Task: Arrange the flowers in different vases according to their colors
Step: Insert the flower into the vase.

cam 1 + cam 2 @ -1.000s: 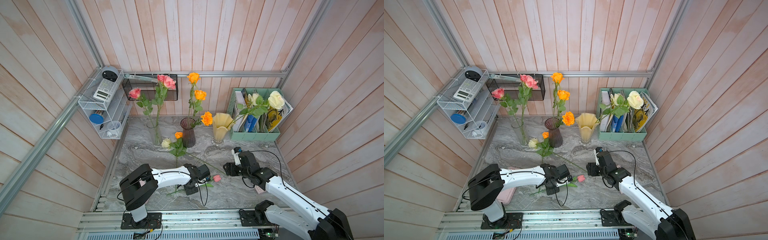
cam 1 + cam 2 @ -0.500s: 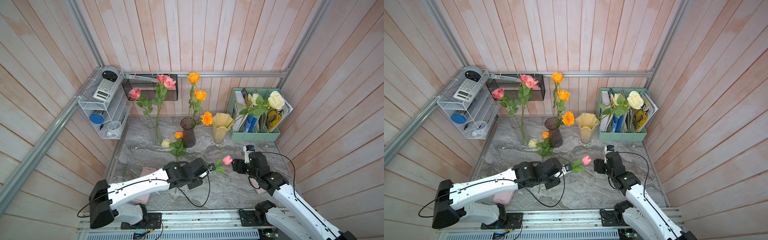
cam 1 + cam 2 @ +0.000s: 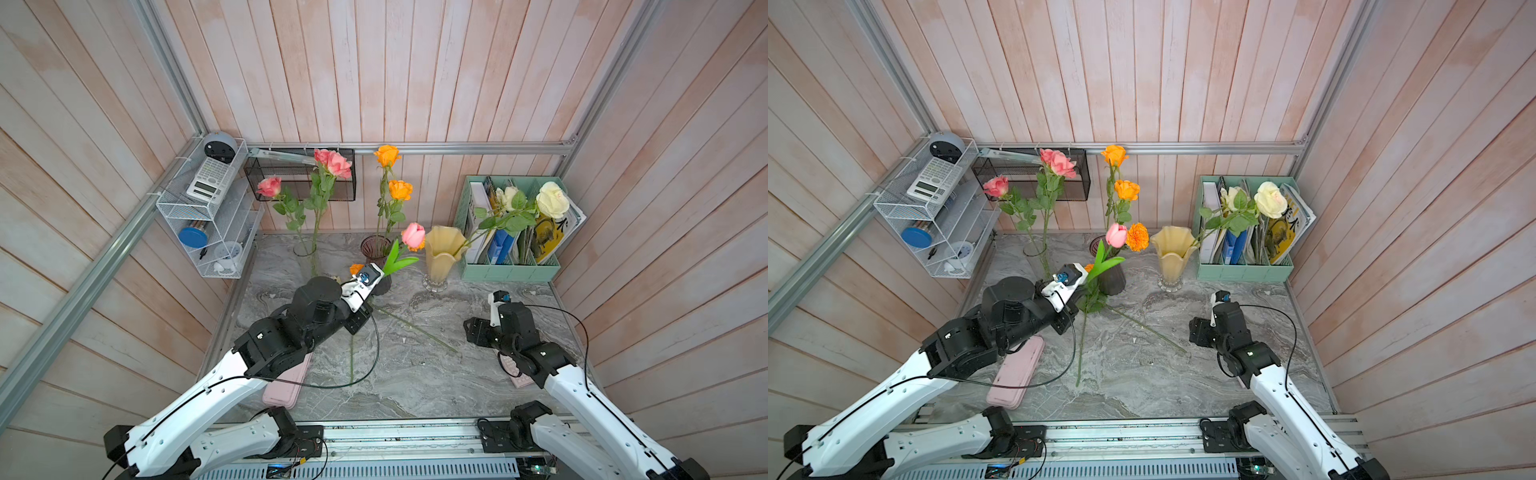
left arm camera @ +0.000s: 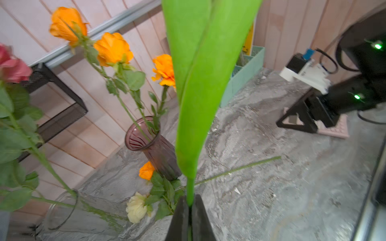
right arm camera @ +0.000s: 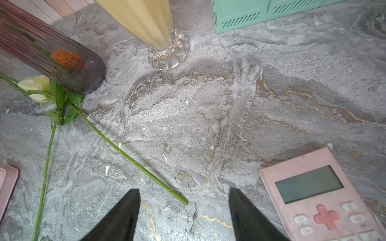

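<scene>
My left end effector (image 4: pixel 189 205) pinches the tulip (image 3: pixel 413 236) stem tight; bloom stands above it, beside purple vase (image 4: pixel 154 146). My right end effector (image 5: pixel 184 193) gapes empty over worktop (image 5: pixel 229 104), loose stem (image 5: pixel 129 158) just ahead.

Left gripper (image 3: pixel 1083 279): closed on the lower stem of the pink tulip (image 3: pixel 1116 235), clear of the table (image 3: pixel 1142 374).
Pink tulip: tilted, bloom uppermost, overlapping the purple vase (image 3: pixel 1113 280) from this angle, just beside the marigold (image 3: pixel 1137 237).
Purple vase: holds two orange roses (image 3: pixel 1126 190) and the marigold.
Clear vase (image 3: pixel 1034 249): holds pink roses (image 3: pixel 1057 162) (three heads, two close together).
Yellow vase (image 3: pixel 1172 257): holds two cream roses (image 3: pixel 1271 199), leaning toward the file holder (image 3: pixel 1241 272).
Loose stems (image 3: pixel 1144 328): two lie on the table, leafy ends by the purple vase's foot, heads mostly hidden.
Right gripper (image 3: pixel 1198 332): low over the table, near one stem's free end, apart from it.
Pink case (image 3: pixel 1017 374): flat on the table, partly under the left arm.
</scene>
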Tool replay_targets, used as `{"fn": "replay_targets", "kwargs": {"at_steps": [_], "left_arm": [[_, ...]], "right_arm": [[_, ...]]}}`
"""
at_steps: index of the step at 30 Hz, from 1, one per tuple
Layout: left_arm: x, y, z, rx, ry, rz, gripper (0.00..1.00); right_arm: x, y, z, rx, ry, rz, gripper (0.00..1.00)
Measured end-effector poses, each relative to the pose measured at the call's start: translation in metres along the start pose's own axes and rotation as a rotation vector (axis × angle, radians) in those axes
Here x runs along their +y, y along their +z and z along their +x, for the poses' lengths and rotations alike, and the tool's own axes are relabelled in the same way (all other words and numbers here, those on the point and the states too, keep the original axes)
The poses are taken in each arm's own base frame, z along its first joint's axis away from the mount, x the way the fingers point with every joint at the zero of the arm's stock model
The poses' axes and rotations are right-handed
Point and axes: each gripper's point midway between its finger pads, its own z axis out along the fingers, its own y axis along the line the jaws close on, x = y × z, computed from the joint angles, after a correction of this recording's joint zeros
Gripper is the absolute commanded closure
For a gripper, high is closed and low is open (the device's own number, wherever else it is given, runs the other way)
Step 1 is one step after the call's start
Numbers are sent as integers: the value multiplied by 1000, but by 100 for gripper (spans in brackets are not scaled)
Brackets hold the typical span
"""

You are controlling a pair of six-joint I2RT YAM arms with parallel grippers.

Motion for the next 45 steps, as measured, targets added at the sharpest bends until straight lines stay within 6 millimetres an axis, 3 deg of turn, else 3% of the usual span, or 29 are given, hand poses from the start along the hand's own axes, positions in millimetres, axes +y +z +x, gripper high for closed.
{"fn": "replay_targets", "kwargs": {"at_steps": [5, 10, 15, 18, 22, 26, 39, 45], "left_arm": [[95, 5, -20, -116, -133, -299, 100], [184, -7, -48, -319, -234, -559, 100], [233, -2, -61, -470, -253, -688, 100], [254, 10, -52, -503, -262, -735, 100], [278, 25, -24, -511, -294, -769, 100], [289, 31, 0, -511, -336, -778, 100], [268, 61, 49, -481, -407, -702, 100], [263, 76, 73, -445, -410, -695, 100]], "right_arm": [[2, 9, 4, 29, 0, -11, 27], [2, 18, 7, 56, -6, -8, 27], [1, 30, 14, 95, -9, 2, 27], [-1, 37, 19, 122, -12, 11, 27], [-3, 45, 23, 155, -18, 23, 27], [-3, 52, 24, 179, -30, 34, 27], [13, 76, 20, 278, -71, -4, 29], [19, 78, 21, 298, -87, -38, 29]]}}
